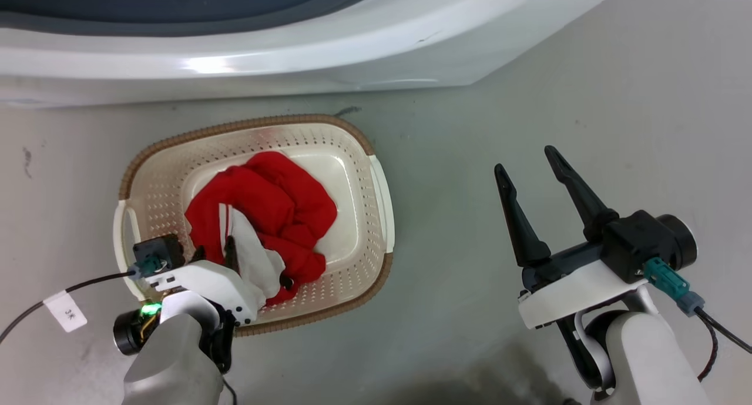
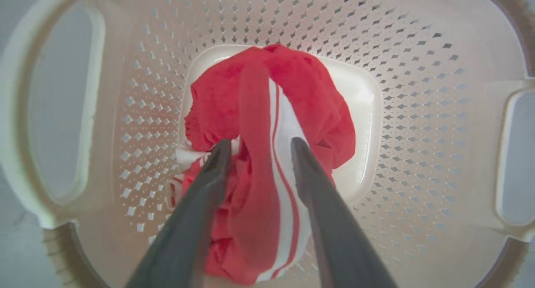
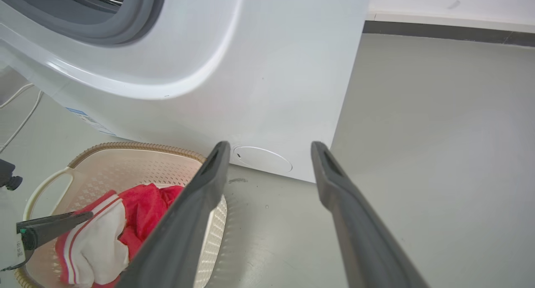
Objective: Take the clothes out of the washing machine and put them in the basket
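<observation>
The clothes [image 1: 282, 205] lie in the basket [image 1: 352, 158] before the washing machine [image 1: 352, 46].

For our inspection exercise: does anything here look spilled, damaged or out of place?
Nothing spilled or damaged. The clothes lie bunched inside the basket; the open left hand straddles one fold. Only a small dark scuff marks the floor beside the washing machine.

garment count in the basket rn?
1: the red garment with a white panel, bunched on the floor of the basket, a fold running between the parted fingers of the left gripper. Anything smaller beneath it would be hidden.
</observation>
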You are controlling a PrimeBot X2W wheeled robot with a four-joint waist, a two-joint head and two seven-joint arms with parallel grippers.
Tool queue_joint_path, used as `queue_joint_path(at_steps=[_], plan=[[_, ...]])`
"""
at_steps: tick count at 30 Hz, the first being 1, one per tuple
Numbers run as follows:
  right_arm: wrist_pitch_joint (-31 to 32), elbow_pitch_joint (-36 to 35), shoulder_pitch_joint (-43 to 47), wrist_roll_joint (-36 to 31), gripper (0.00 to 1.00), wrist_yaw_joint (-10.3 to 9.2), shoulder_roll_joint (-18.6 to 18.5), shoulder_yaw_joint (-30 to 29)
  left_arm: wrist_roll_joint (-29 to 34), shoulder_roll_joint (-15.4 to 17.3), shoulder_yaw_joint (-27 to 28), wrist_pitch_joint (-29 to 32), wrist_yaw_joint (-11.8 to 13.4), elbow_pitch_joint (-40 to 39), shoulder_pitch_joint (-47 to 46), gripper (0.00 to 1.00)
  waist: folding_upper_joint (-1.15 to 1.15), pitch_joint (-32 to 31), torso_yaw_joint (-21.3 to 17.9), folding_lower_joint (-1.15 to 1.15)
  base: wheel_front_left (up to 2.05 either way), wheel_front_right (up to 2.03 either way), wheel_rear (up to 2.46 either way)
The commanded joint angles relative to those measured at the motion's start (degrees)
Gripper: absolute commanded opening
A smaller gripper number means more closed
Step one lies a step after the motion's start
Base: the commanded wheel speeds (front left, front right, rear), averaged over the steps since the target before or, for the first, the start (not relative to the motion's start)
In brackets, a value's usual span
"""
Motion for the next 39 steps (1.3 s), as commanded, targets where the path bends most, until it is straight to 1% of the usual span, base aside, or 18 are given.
queue_joint_path(at_steps=[1,4,9,13,18,24,31,35,39], plan=[[-0.6,0.7,-1.0,0.3,1.00,-0.04,0.0,0.0,1.7,0.7,-0.5,-0.1,-0.2,-0.8,0.6,1.00,0.00,-2.0,0.3,-0.01,0.00,0.00,0.00],[-1.3,2.6,-0.6,0.8,1.00,-0.04,0.0,-0.1,3.3,0.2,-0.3,-0.1,-0.1,-4.1,2.3,1.00,0.00,-5.4,1.1,-0.01,0.00,0.00,0.00],[-1.7,6.1,1.0,0.3,1.00,-0.04,0.0,-0.7,6.1,-0.8,1.0,-0.1,-0.8,-10.8,6.7,1.00,0.00,-12.5,2.3,-0.01,0.00,0.00,0.00],[-1.8,7.4,2.5,0.5,1.00,-0.04,0.0,-1.7,8.9,-1.7,2.4,-0.1,-1.2,-17.0,10.5,1.00,0.00,-17.7,3.0,-0.01,0.00,0.00,0.00],[-1.6,7.6,4.4,0.6,1.00,-0.04,0.0,-2.8,12.1,-2.9,4.6,-0.1,-1.0,-26.0,15.3,1.00,0.00,-22.9,3.4,-0.01,0.00,0.00,0.00],[-1.4,6.6,6.7,-0.1,1.00,-0.04,0.0,-4.9,15.3,-3.7,5.8,-0.1,-1.6,-37.9,19.7,1.00,0.00,-27.7,4.2,-0.01,0.00,0.00,0.00],[-1.8,3.4,8.3,-1.2,1.00,-0.04,0.0,-6.7,19.3,-4.0,5.3,-0.1,-0.6,-50.1,23.0,1.00,0.00,-31.6,4.2,-0.01,0.00,0.00,0.00],[-1.5,2.1,9.4,-1.6,1.00,-0.04,0.0,-7.2,21.7,-3.8,5.0,-0.1,-0.1,-54.4,25.2,1.00,0.00,-33.3,4.0,-0.01,0.00,0.00,0.00],[-1.3,2.4,10.9,-1.5,1.00,-0.04,0.0,-6.8,23.3,-3.0,4.9,-0.1,0.2,-56.1,28.5,1.00,0.00,-35.7,3.7,-0.01,0.00,0.00,0.00]])
